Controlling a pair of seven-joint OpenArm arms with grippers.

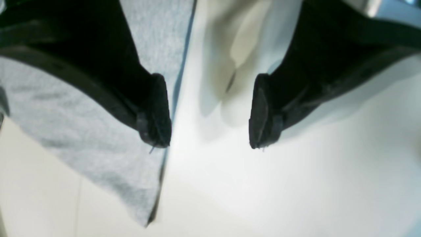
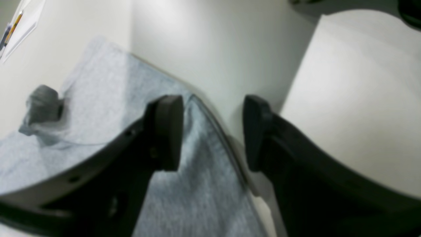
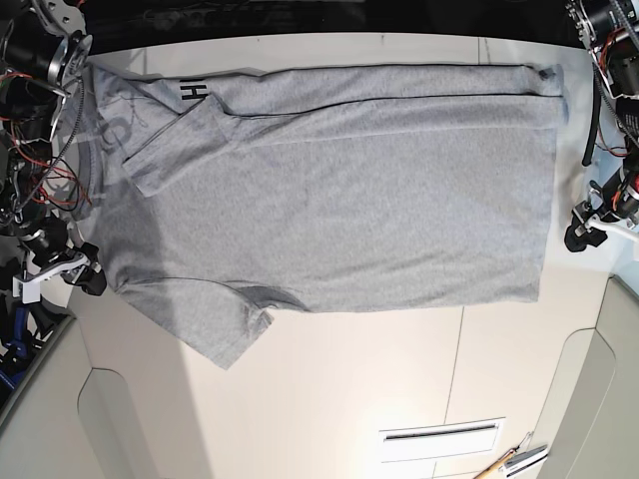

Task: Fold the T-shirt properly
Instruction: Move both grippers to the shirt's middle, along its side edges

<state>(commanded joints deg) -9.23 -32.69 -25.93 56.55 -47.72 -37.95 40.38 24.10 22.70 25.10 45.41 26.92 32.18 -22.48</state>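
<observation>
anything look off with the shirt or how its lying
Yes: the T-shirt lies unevenly. In the base view, its near-left sleeve sticks out flat, while a far-left flap is doubled back over the body, so the two sides don't match.

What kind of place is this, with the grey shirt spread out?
It looks like a robot workstation, perhaps in a lab: two black jointed robot arms flank a glossy white tabletop holding a large heather-grey cotton T-shirt.
</observation>
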